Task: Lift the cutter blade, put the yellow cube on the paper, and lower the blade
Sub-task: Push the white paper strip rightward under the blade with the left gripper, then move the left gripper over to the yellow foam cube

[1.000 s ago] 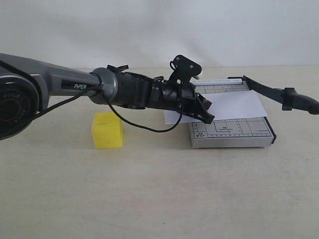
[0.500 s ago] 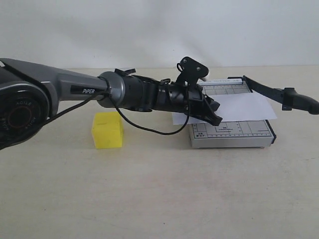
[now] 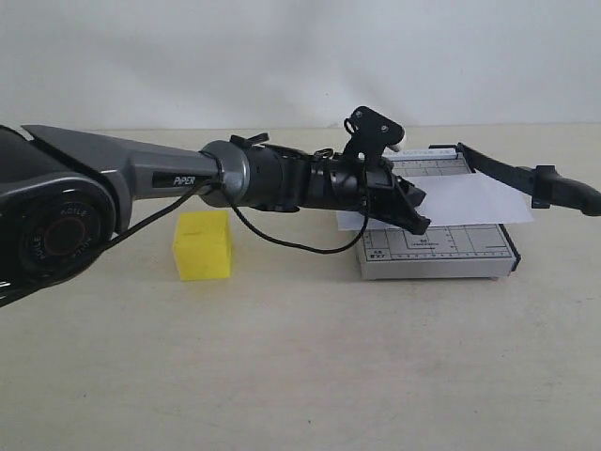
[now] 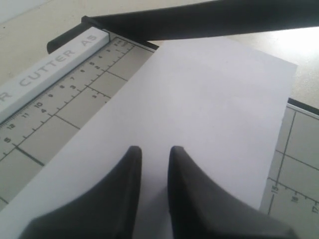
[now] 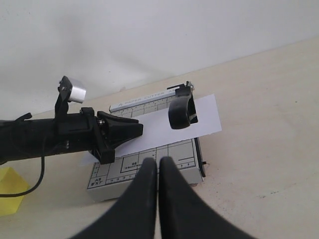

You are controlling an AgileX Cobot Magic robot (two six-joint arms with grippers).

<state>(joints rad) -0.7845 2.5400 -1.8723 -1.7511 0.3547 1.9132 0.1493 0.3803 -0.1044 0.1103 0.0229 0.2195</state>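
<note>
Two grippers are in view: the left gripper [image 3: 420, 222], and the right gripper [image 5: 157, 162], which shows only in its own wrist view. Each has two black fingers [image 4: 112, 199], four in all. One grey arm [image 3: 150, 174] shows in the exterior view, the one carrying the left gripper. One paper [image 3: 474, 199] lies under the left gripper's tips. One grey trimmer base [image 3: 437, 252] sits beneath that sheet. One cutter blade [image 3: 515, 172] stands beyond those tips, with one thick handle end [image 3: 573, 194]. One yellow cube [image 3: 202, 245] sits back from the left gripper, beside its arm. One black cable [image 3: 282, 242] loops under that arm. One table [image 3: 282, 366] bears them all.
</note>
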